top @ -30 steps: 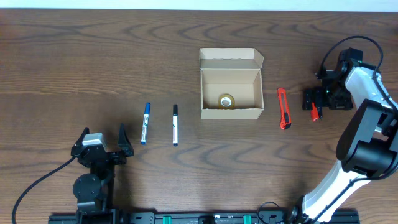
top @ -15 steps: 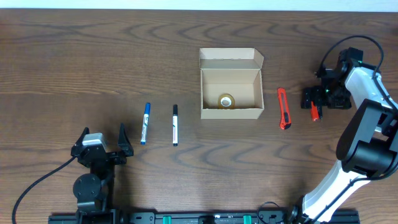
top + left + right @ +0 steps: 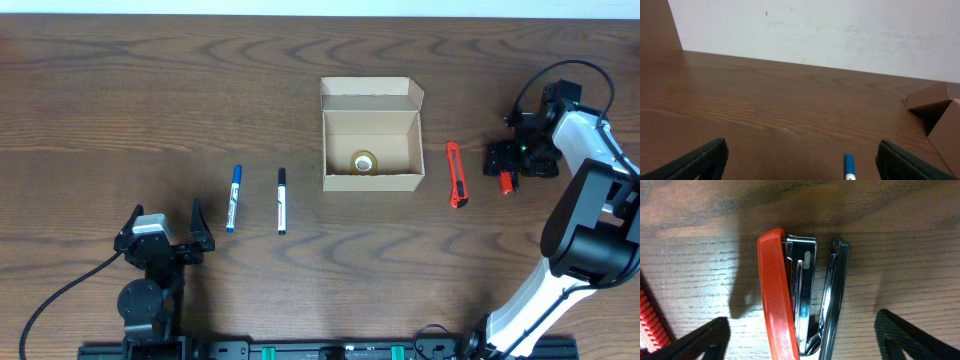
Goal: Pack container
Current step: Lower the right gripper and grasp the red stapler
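The container [image 3: 371,146] is a small tan cardboard box at the table's middle, its flap lid open toward the back; a roll of tape [image 3: 364,162] lies inside. Its corner shows in the left wrist view [image 3: 935,107]. My right gripper [image 3: 505,162] is open, straddling a red and chrome stapler [image 3: 800,295] lying on its side at the far right; the fingers stand clear of it. A red box cutter [image 3: 456,174] lies right of the box. A blue marker [image 3: 233,198] and a black marker [image 3: 281,201] lie left of it. My left gripper [image 3: 165,235] is open and empty at the front left.
The blue marker's tip shows between the left fingers in the left wrist view [image 3: 849,166]. The box cutter's edge shows at the left of the right wrist view [image 3: 646,325]. A white wall [image 3: 815,30] stands behind the table's far edge.
My right gripper has shifted slightly over the stapler. The left arm and the other objects have not moved.
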Controlling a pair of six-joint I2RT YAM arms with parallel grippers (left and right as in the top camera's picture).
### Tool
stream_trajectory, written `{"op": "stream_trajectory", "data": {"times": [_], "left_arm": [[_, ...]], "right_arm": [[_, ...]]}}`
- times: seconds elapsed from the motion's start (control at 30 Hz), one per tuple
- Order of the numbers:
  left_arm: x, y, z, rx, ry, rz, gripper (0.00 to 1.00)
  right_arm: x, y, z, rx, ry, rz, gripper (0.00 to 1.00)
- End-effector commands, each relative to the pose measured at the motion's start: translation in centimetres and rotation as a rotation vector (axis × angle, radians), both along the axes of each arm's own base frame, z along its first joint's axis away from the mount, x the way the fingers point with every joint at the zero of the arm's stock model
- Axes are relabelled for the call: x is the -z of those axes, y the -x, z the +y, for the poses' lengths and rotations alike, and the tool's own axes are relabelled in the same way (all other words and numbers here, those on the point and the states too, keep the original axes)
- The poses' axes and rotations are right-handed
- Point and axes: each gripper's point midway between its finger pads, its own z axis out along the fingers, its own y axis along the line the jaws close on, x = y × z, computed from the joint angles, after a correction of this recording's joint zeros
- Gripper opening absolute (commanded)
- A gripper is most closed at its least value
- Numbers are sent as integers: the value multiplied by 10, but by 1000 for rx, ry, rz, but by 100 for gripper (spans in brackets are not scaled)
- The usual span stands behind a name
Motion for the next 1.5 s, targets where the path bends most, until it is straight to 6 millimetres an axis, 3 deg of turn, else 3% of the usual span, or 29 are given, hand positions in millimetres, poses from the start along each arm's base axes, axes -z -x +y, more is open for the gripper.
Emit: {"op": "stream_trajectory", "data": {"times": [0.0,0.27,0.33,0.4,0.57,0.77,1.23,1.47], "left_arm": [[17,1,3,-19,1,52,95],[17,1,3,-19,0,52,95],[17,1,3,-19,1,52,95],[17,1,3,-19,0,52,95],[17,1,3,-19,0,52,95],[17,1,3,-19,0,52,95],[17,1,3,-19,1,52,95],[17,1,3,-19,1,52,95]], "right_arm": [[2,1,4,4,-9,2,85],[2,0,4,8,-9,-1,72],[2,0,4,12,-9,0,60],[2,0,4,12,-9,0,42],[2,0,4,23,-10,-1,34],[2,-1,4,31,-10,-2,1],[-2,-10,16,24,-67,-38,1],[-33,-33,23,-2,-96,-93,1]]}}
